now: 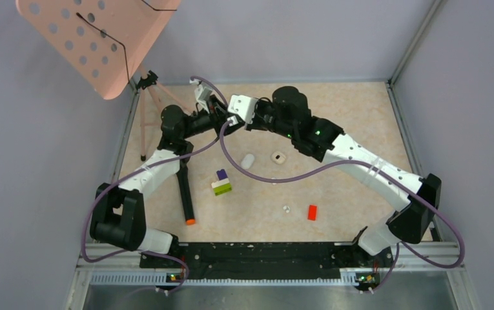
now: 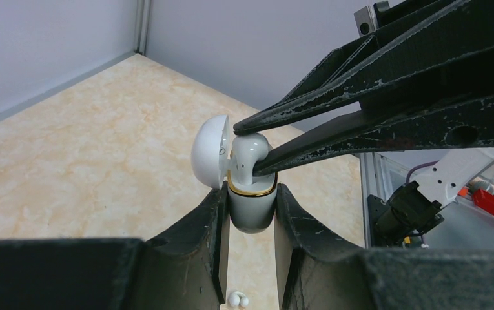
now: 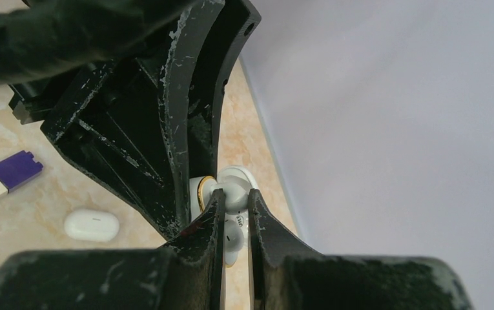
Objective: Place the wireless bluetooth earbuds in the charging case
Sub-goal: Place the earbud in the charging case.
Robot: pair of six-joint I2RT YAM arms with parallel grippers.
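White charging case (image 2: 252, 208) is clamped in raised left fingers (image 2: 195, 248); right fingers (image 2: 360, 137) pinch earbud (image 2: 249, 152) atop it.

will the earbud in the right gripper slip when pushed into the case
Probably slippery: the earbud looks glossy and rounded, pinched only at the tips of the right gripper, so it might squirt out. Likely very light, since it fits the mouth of the small charging case.

My left tool (image 2: 251, 194) grips the case (image 2: 252, 216) above the tabletop (image 2: 89, 148); my right tool (image 2: 246, 150) holds an earbud (image 2: 254, 152) at its open top.
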